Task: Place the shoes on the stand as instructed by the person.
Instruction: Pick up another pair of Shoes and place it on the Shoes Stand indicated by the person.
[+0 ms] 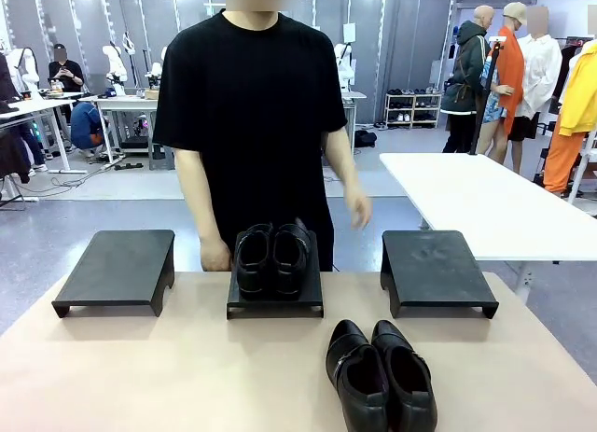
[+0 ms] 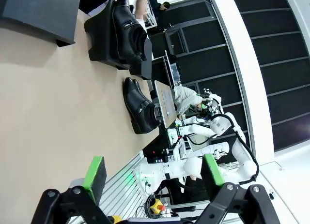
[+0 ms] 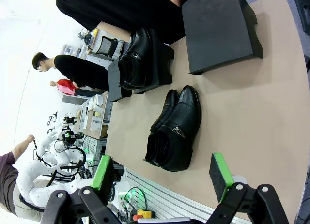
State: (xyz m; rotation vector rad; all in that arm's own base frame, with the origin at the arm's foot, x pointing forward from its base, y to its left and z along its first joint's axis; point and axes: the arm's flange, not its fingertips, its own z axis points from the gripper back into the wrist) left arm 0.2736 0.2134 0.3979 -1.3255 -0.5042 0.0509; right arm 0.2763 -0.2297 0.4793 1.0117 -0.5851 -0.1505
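One pair of glossy black shoes [image 1: 271, 257] sits on the middle black stand [image 1: 276, 299], also seen in the left wrist view as shoes [image 2: 127, 33] and in the right wrist view as shoes [image 3: 135, 64]. A second pair of black shoes [image 1: 380, 374] lies on the tan table near the front edge, right of centre; the same pair [image 3: 174, 129] lies ahead of my right gripper [image 3: 162, 178], which is open and empty. My left gripper [image 2: 155, 173] is open and empty, well back from that pair [image 2: 139, 112]. The person [image 1: 256, 105] stands behind the middle stand, both hands lowered.
An empty black stand [image 1: 118, 269] sits at the far left and another empty stand [image 1: 435, 269] at the far right. A white table [image 1: 485, 199] stands beyond on the right. Bare tan tabletop [image 1: 168, 367] lies in front of the stands.
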